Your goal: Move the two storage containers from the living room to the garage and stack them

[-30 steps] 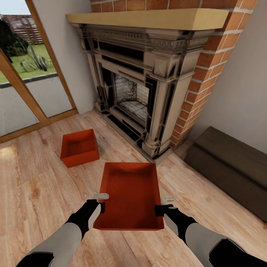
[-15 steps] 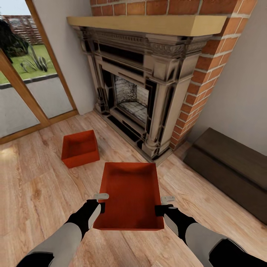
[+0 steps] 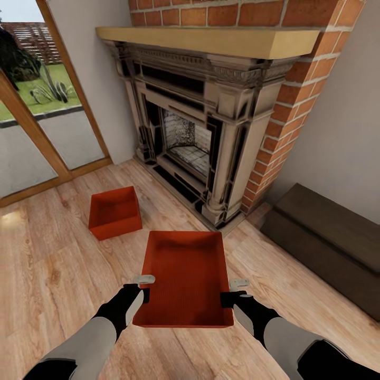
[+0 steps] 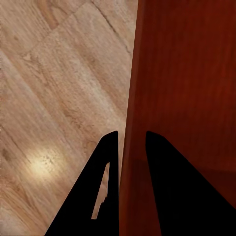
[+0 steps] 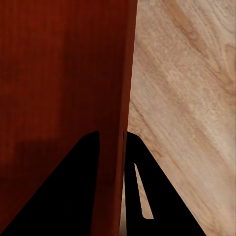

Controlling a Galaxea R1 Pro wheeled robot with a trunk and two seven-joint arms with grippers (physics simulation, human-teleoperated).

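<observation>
An orange-red storage container (image 3: 184, 277) hangs in front of me above the wood-plank floor, held from both sides. My left gripper (image 3: 143, 287) is shut on its left wall (image 4: 129, 123), one finger inside and one outside. On the opposite wall (image 5: 125, 98) my right gripper (image 3: 232, 291) is shut in the same way. The second storage container (image 3: 115, 212) rests on the living room floor further ahead to the left, near the glass doors.
An ornate fireplace (image 3: 195, 126) with red brick stands straight ahead. A dark brown chest (image 3: 327, 243) lies along the wall at the right. Glass doors (image 3: 37, 105) are at the left. Light wood-plank floor (image 3: 47, 269) spreads to the left and below.
The whole view has shifted slightly, so the camera moved a little. The held container and both grippers keep their place relative to me.
</observation>
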